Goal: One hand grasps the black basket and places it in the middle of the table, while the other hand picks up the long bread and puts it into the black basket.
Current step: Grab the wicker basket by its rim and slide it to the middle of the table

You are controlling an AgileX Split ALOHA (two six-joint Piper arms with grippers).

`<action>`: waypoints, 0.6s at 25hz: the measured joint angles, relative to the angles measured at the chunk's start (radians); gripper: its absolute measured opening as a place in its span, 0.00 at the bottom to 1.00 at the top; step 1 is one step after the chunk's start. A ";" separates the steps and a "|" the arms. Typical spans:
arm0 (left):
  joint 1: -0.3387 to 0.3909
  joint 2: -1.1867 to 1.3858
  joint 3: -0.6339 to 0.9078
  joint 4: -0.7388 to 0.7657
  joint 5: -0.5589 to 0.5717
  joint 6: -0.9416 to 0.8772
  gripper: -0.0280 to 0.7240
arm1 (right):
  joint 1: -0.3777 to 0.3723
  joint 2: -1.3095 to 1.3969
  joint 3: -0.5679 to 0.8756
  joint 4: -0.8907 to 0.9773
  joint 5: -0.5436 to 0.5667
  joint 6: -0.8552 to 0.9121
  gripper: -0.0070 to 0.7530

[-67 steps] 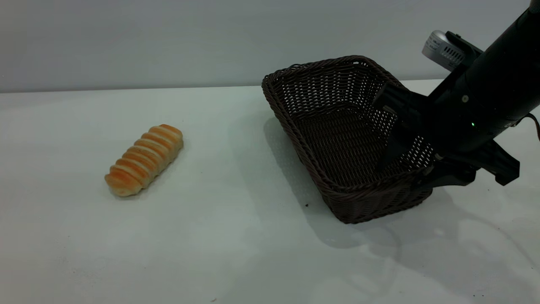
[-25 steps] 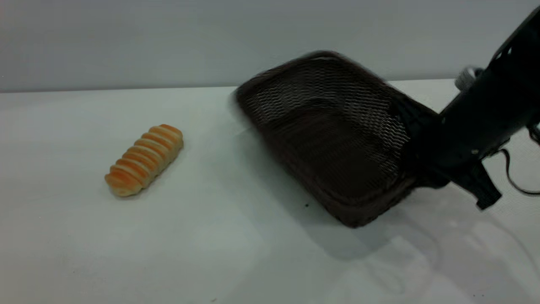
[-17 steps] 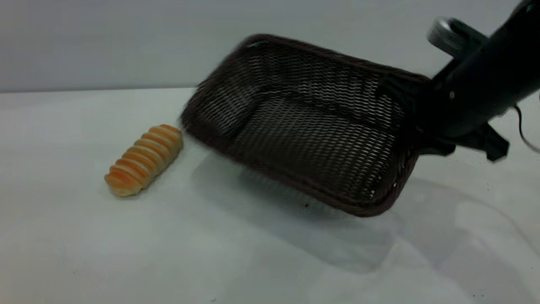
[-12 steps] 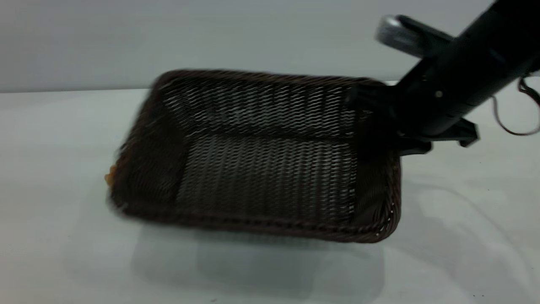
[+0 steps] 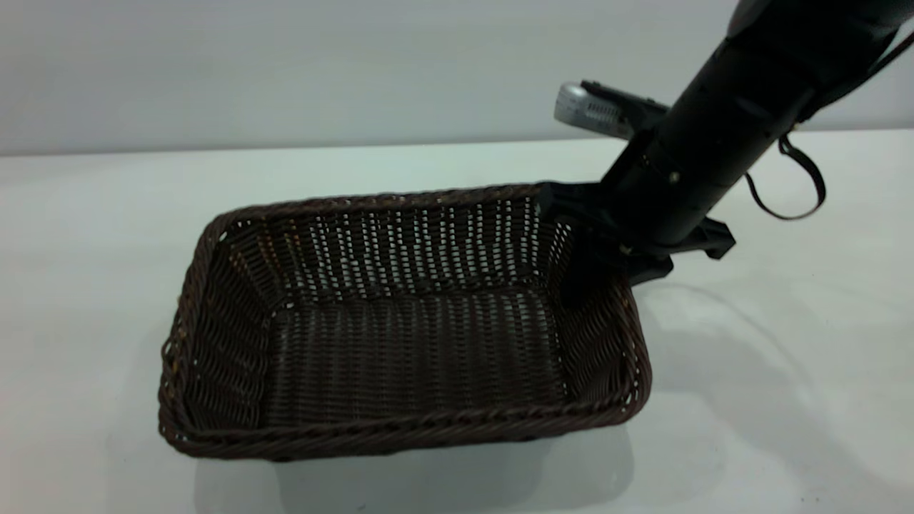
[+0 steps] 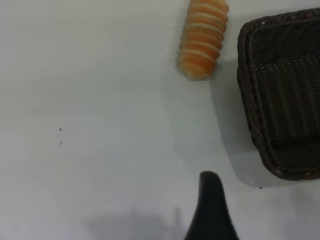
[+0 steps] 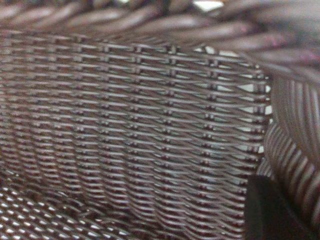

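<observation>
The black basket point(image 5: 400, 343) is tipped toward the exterior camera near the middle of the table point(image 5: 86, 214); I cannot tell whether it touches the tabletop. My right gripper point(image 5: 607, 260) is shut on its right-hand wall, one finger inside and the other outside the rim. In the right wrist view the woven wall point(image 7: 140, 125) fills the picture. The exterior view hides the long bread behind the basket's left end. The left wrist view shows the long bread point(image 6: 202, 37) lying on the table just beside the basket's rim point(image 6: 250, 95), with a narrow gap. My left gripper point(image 6: 212, 215) hovers above bare table, short of both.
A plain grey wall runs behind the table's far edge. The right arm point(image 5: 728, 114) slants down from the upper right, with a loose black cable point(image 5: 800, 193) hanging beside it. Bare tabletop lies left and in front of the basket.
The right arm has carried the basket leftward from the right side to the middle and turned it from slantwise to nearly straight across. In the exterior view it now covers the bread.
</observation>
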 joint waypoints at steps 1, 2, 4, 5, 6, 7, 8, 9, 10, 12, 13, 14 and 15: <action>0.000 0.000 0.000 0.000 0.000 0.000 0.82 | 0.000 0.004 -0.013 -0.022 0.002 0.026 0.14; 0.000 0.000 0.000 0.000 0.000 0.000 0.82 | 0.000 0.008 -0.021 -0.049 0.005 0.057 0.14; 0.000 0.000 0.000 0.000 0.000 0.000 0.82 | 0.000 0.009 -0.039 -0.105 0.007 0.114 0.18; 0.000 0.000 0.000 0.000 0.000 0.000 0.82 | 0.000 0.009 -0.046 -0.128 0.007 0.142 0.21; 0.000 0.000 0.000 0.000 0.000 0.000 0.82 | 0.000 0.009 -0.049 -0.156 0.006 0.164 0.24; 0.000 0.000 0.000 0.000 0.001 0.000 0.82 | -0.001 0.009 -0.050 -0.181 0.007 0.181 0.29; 0.000 0.000 0.000 0.000 0.002 0.000 0.82 | -0.003 0.009 -0.050 -0.197 0.009 0.191 0.34; 0.000 0.000 0.000 0.000 0.002 0.000 0.82 | -0.006 0.009 -0.050 -0.209 0.014 0.198 0.41; 0.000 0.000 0.000 0.000 0.003 0.000 0.82 | -0.011 0.009 -0.050 -0.213 0.023 0.200 0.46; 0.000 0.000 0.000 0.000 0.003 0.000 0.82 | -0.028 0.009 -0.052 -0.215 0.047 0.205 0.59; 0.000 0.000 0.000 0.000 0.003 0.000 0.82 | -0.039 0.009 -0.052 -0.212 0.061 0.207 0.63; 0.000 0.000 0.000 0.000 0.003 0.000 0.82 | -0.049 0.007 -0.052 -0.208 0.080 0.209 0.68; 0.000 0.000 0.000 0.000 0.003 0.000 0.82 | -0.056 0.003 -0.052 -0.207 0.100 0.209 0.71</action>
